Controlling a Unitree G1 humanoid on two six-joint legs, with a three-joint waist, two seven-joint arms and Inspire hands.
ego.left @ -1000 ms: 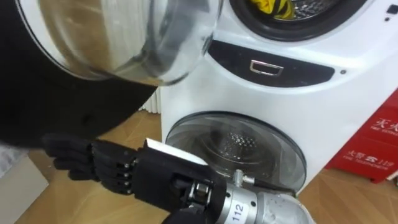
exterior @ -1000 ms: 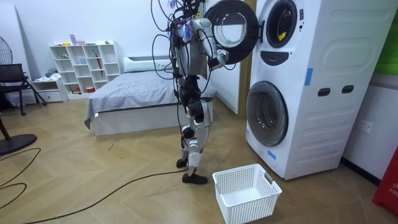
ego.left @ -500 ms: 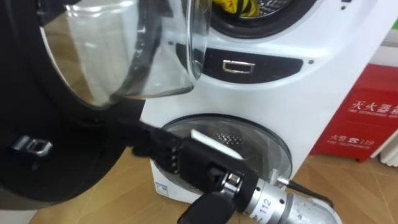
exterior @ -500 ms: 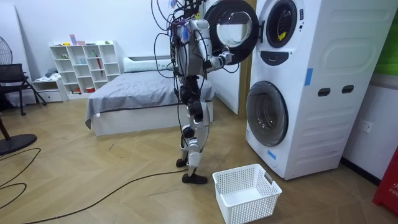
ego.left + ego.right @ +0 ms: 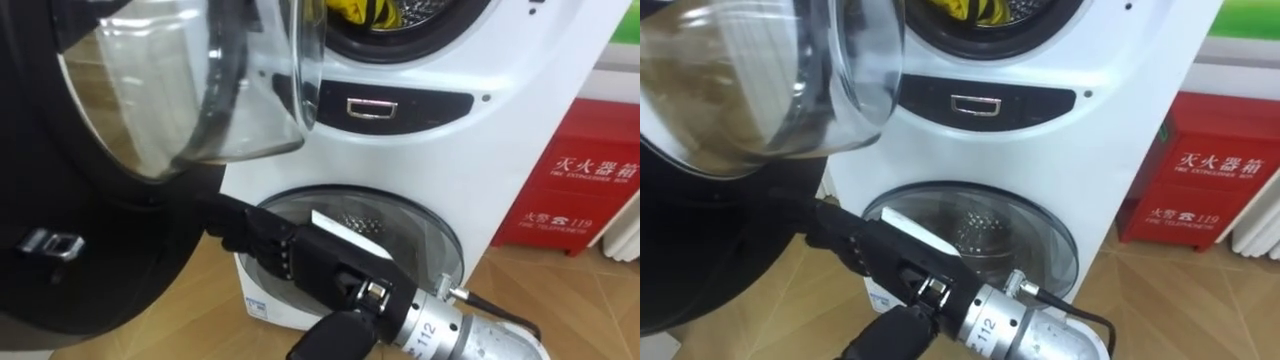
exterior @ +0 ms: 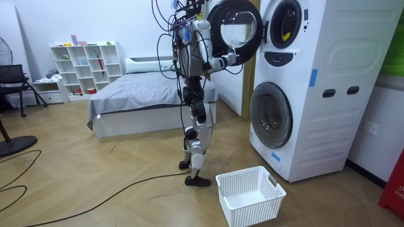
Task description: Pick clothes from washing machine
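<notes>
Right hand [image 5: 265,245], fingers straight, meets the open door [image 5: 170,90] at its rim. The door-opening step looks nearly done; next, reach inside for the yellow clothes [image 5: 365,10].

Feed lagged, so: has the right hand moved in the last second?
Yes: in the room view, the right hand moved toward the washing machine, under its open upper door.
</notes>
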